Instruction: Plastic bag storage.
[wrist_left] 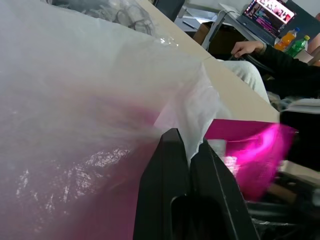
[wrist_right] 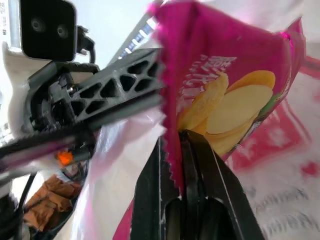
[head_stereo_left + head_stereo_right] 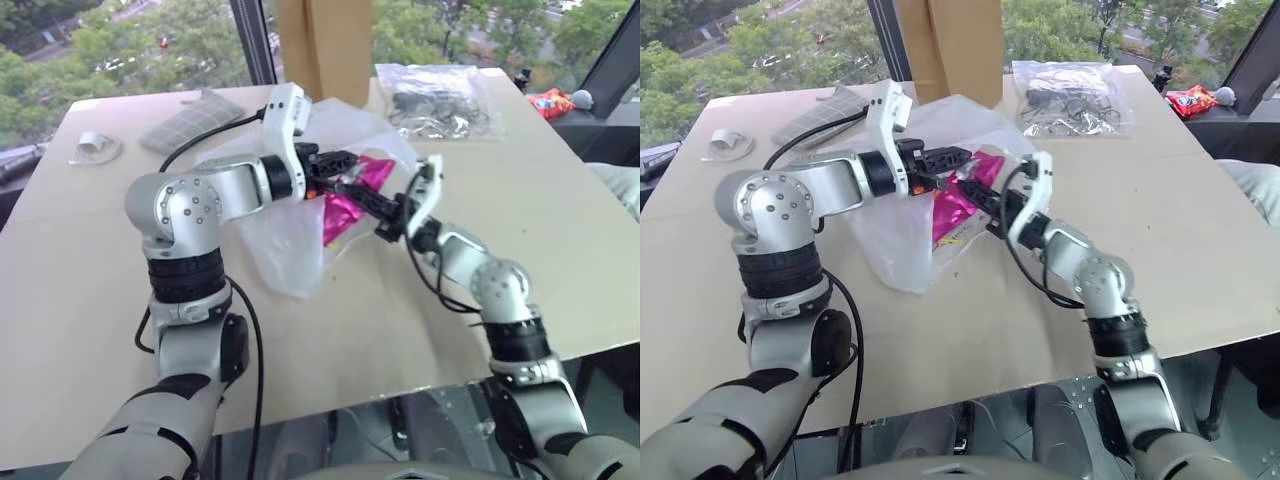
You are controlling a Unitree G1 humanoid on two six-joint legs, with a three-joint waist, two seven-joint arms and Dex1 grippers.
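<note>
Crinkly translucent plastic bag (image 3: 285,250) (red print) pinched in left gripper (image 1: 189,150), pink snack packet (image 2: 225,95) in right gripper (image 2: 181,145).

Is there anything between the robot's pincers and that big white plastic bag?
Yes, the pink snack packet at the right gripper. The left gripper has its jaws shut on an edge of the plastic bag; the right gripper grips the pink snack packet at the bag.

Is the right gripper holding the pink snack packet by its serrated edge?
Yes: the right gripper is shut on the zigzag edge of the pink snack packet.
</note>
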